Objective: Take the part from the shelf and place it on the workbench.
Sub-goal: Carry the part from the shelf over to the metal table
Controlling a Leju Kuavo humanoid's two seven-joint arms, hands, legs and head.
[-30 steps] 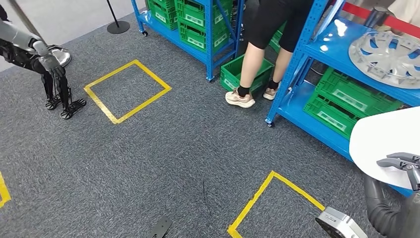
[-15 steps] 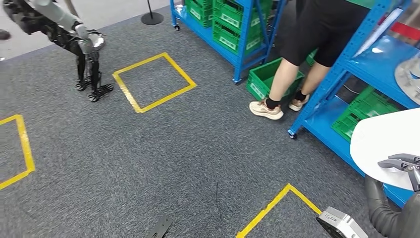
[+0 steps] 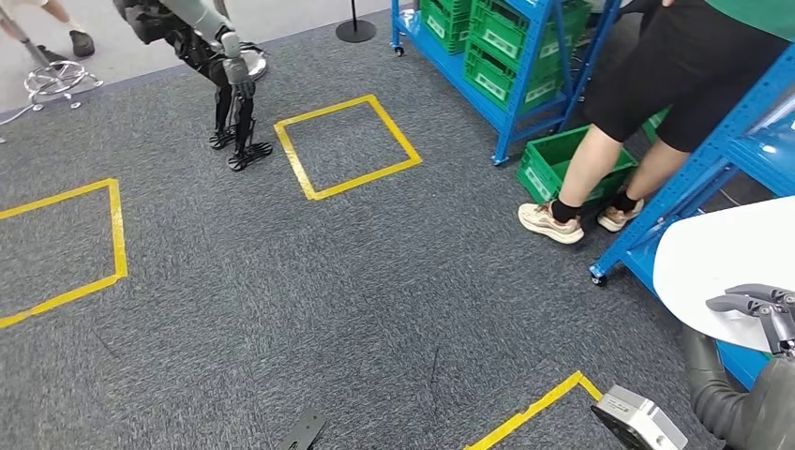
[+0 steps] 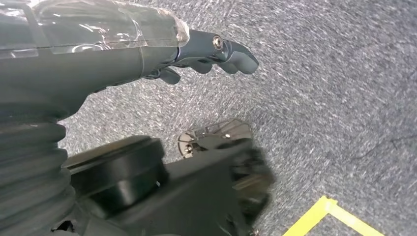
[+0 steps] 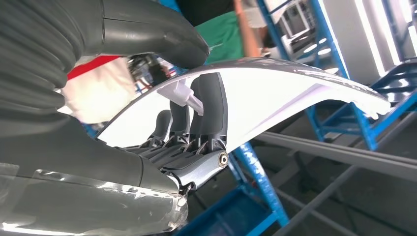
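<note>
One white part (image 3: 722, 267) is off the shelf (image 3: 731, 141), right hand (image 3: 764, 314) clamps its rim, fingers on top and thumb (image 5: 206, 113) under, prob so the curved panel can't slip. Left hand (image 4: 206, 54) hangs over carpet, fingers open, holding nothing. No surface visible rn.

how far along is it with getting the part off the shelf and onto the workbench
Done: the white part is off the blue shelf. In hand: the right hand grips its edge, thumb on one face and fingers on the other. Left: the placing itself; grey carpet lies ahead. The left hand holds nothing.
</note>
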